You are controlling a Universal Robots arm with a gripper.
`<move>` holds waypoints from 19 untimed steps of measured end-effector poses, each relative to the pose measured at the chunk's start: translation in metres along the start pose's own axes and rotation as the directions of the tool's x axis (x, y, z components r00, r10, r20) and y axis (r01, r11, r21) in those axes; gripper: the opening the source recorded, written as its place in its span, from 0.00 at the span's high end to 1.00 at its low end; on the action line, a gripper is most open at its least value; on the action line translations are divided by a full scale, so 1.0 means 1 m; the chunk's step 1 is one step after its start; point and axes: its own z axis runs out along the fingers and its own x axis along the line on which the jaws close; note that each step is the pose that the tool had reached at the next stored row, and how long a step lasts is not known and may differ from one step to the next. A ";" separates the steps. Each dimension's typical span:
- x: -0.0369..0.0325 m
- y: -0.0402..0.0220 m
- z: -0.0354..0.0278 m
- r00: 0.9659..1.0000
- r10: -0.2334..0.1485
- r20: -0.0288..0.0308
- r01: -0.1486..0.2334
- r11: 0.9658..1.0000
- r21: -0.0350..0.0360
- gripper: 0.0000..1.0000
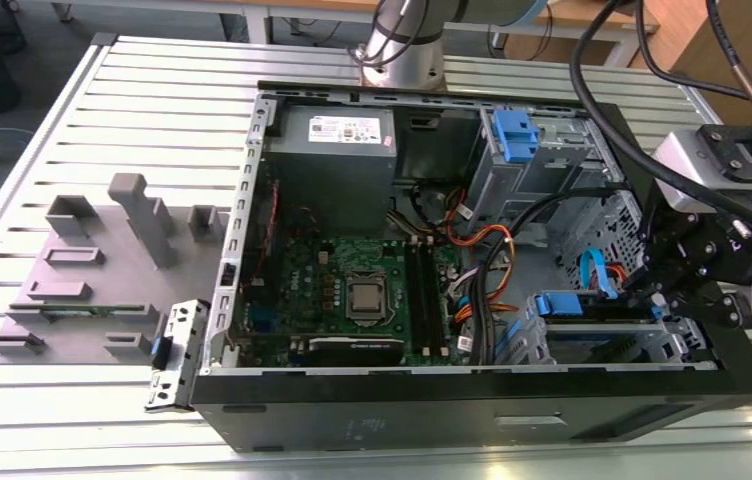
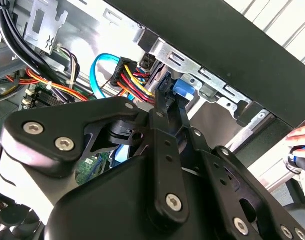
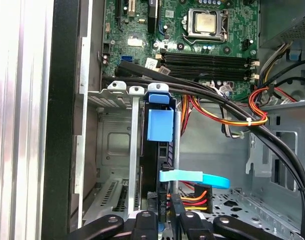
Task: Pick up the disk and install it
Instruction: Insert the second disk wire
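- Gripper [image 1: 654, 300] at the open computer case's [image 1: 349, 425] lower drive bay, on the exterior view's right, its black linkage reaching in over the case wall
- Fingers [image 3: 165, 212] in the first wrist view stand either side of the near end of the disk [image 3: 160, 145], which sits on edge between them; they appear closed on that end, so I judge the gripper to be gripping the disk, though the contact itself is partly hidden by the linkage
- Disk in the exterior view [image 1: 576, 305] shows as a blue carrier tab at the mouth of the metal drive cage [image 1: 590, 345], just beside the gripper and on the side of it toward the motherboard [image 1: 349, 290]
- Long axis of the disk runs straight away from the fingertips, along the cage rails and toward the motherboard; its blue tab [image 3: 160, 124] is at the far end, level with the cage's front lip
- Judgement: the disk looks largely seated in the bay, so what matters is the line of that axis against the rails, which seems true
- Bundle of black cables [image 3: 212, 100] crosses just beyond the tab, and a light blue data cable [image 3: 192, 177] lies across the disk's side near the fingers; red and yellow power leads [image 3: 195, 197] sit close beside them
- Second blue carrier [image 1: 515, 135] sits in the upper bay, well apart from the gripper
- Person's fingertips [image 2: 302, 137] show at the edge of the second wrist view, outside the case
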 end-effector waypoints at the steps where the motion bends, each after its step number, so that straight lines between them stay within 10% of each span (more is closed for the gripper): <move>1: 0.0000 0.0000 0.0000 1.000 0.000 0.000 0.000 1.000 0.000 0.75; 19: -0.0001 0.0001 -0.0014 1.000 0.000 0.000 0.000 1.000 0.000 0.83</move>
